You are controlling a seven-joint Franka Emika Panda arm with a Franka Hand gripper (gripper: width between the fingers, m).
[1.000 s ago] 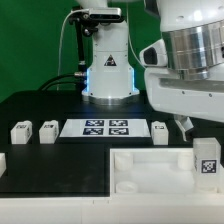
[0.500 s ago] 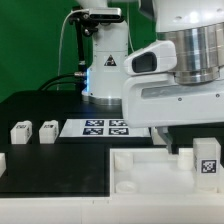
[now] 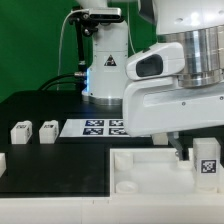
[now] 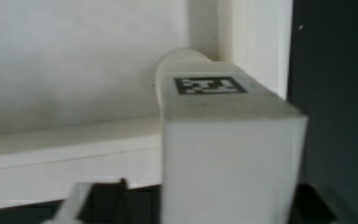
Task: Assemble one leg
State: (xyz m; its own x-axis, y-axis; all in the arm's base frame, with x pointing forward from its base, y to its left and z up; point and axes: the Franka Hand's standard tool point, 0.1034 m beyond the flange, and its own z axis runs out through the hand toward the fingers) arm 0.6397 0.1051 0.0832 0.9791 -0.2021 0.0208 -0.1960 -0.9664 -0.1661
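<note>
A white leg (image 3: 207, 160) with a black-and-white tag stands upright at the exterior view's right, at the right end of the large white panel (image 3: 145, 170). My gripper (image 3: 184, 152) hangs low right beside it, with one dark finger showing just to its left. In the wrist view the leg (image 4: 229, 130) fills the middle, tag on top. My gripper (image 4: 220, 208) is open, with a dark finger on either side of the leg. Two more legs (image 3: 20, 131) (image 3: 47, 131) sit at the exterior view's left.
The marker board (image 3: 95, 127) lies on the black table behind the panel, partly hidden by my arm. The white robot base (image 3: 108, 70) stands at the back. A small white piece (image 3: 2, 160) shows at the left edge.
My arm has swung in from the exterior view's right and come down over the panel. It now partly hides the leg that stood beside the marker board. The gripper has closed in on the tagged leg.
</note>
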